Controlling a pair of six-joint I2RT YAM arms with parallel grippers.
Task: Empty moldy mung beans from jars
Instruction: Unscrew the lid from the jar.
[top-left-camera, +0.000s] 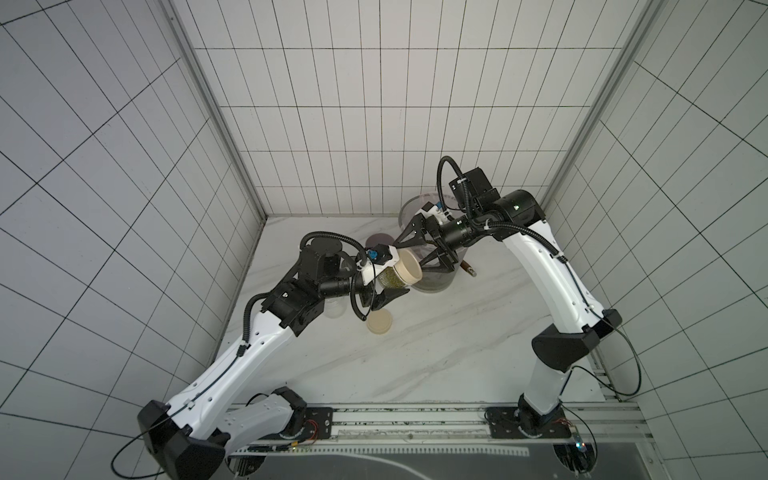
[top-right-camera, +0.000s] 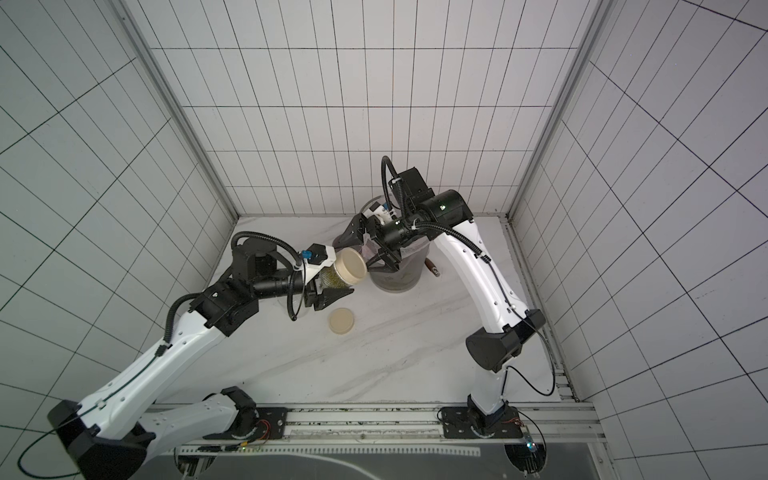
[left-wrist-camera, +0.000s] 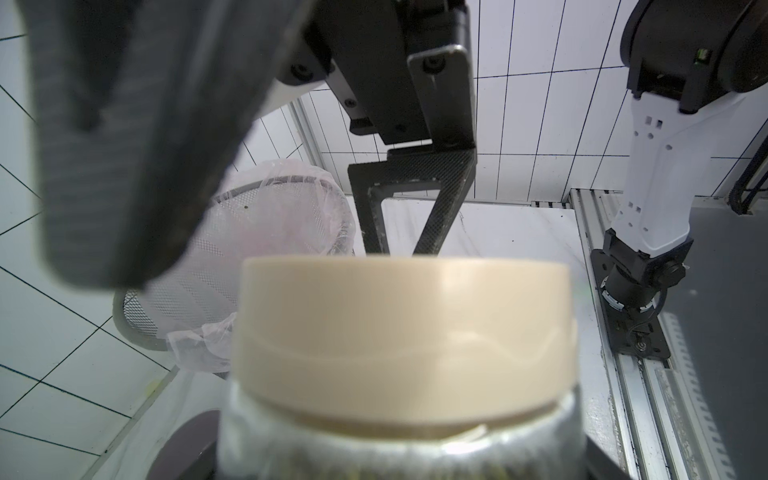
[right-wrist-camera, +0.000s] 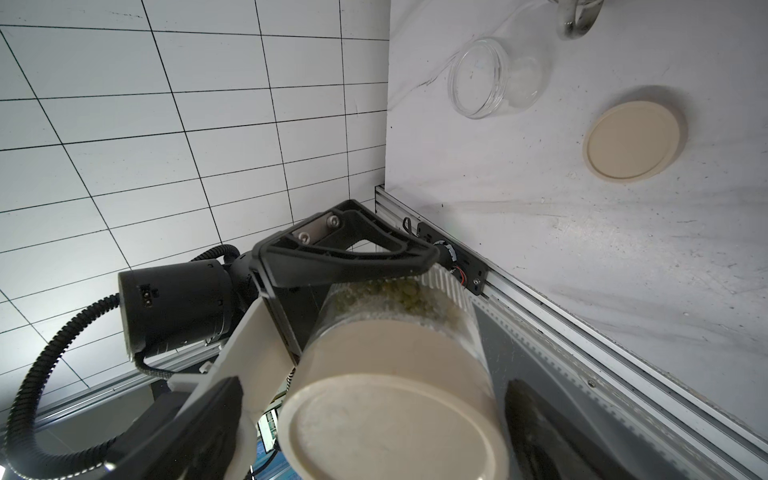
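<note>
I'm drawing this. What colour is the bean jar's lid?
The lid on the jar is beige; right wrist view shows it best.

The near half of the tabletop (top-left-camera: 415, 361) lies bare, open to either arm. Farther back, a loose lid (top-left-camera: 379, 322) and an empty jar (right-wrist-camera: 484, 79) sit low beneath the left arm. The lidded jar (right-wrist-camera: 395, 395) in the left tool (top-left-camera: 398, 277) fills the gap before the right tool (top-left-camera: 409, 252), whose wide jaws flank its lid. The bin (top-left-camera: 440, 283) stands just behind.

Ltg bright, even, diffuse; shadows soft. Top views: wide-angle bowing at edges. L wrist view: lid (left-wrist-camera: 407, 332) near lens, blurred.
</note>
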